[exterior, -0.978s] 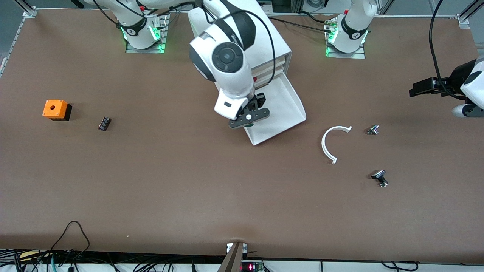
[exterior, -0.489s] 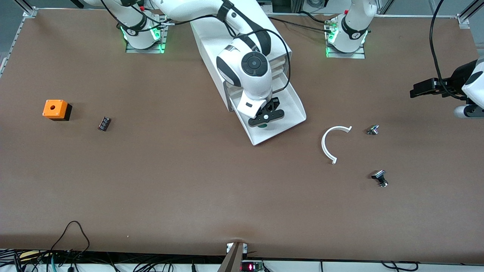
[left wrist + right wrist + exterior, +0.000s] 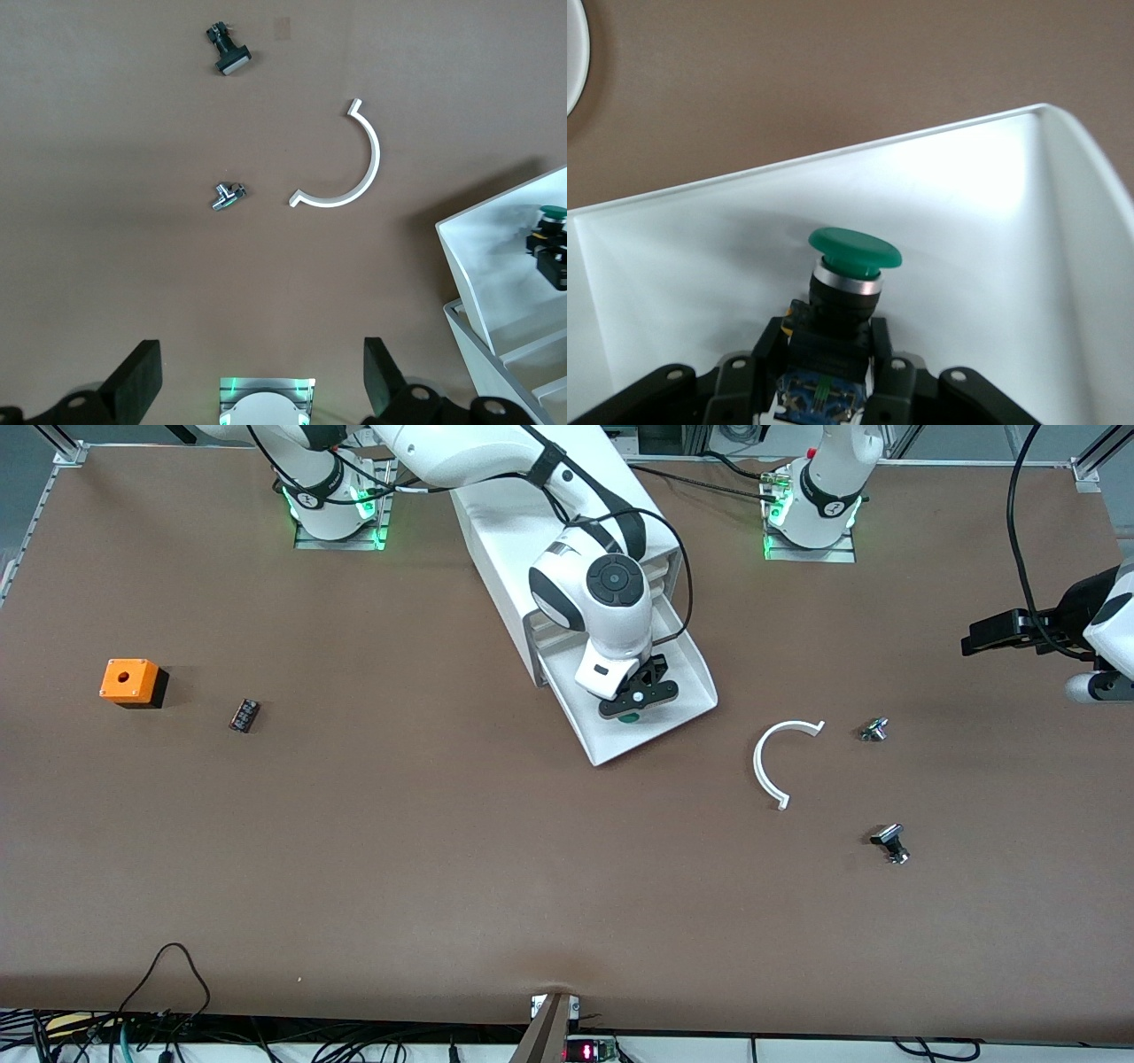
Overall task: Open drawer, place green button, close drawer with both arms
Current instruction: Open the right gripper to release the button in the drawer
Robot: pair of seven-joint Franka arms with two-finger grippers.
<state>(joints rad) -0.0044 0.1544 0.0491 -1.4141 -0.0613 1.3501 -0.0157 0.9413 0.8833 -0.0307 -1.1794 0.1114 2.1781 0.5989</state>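
Note:
The white cabinet (image 3: 509, 531) stands at the back middle of the table, with its drawer (image 3: 687, 673) pulled out toward the front camera. My right gripper (image 3: 638, 701) is over the open drawer, shut on the black-and-blue body of the button (image 3: 629, 718). In the right wrist view the green cap (image 3: 855, 247) points at the drawer's white wall (image 3: 983, 195), and the gripper (image 3: 829, 359) clamps the body. I cannot tell whether the button touches the drawer floor. My left gripper (image 3: 985, 636) waits high over the left arm's end of the table, open and empty (image 3: 259, 382). Its wrist view also shows the drawer (image 3: 492, 257) and the button (image 3: 549, 232).
A white curved strip (image 3: 769, 766) lies beside the drawer, toward the left arm's end. Two small metal parts (image 3: 874, 729) (image 3: 891, 842) lie past it. An orange box (image 3: 131, 682) and a small dark component (image 3: 244, 715) sit toward the right arm's end.
My right gripper has carried the button from the drawer's front corner to over the inside of the drawer. The left arm has barely moved.

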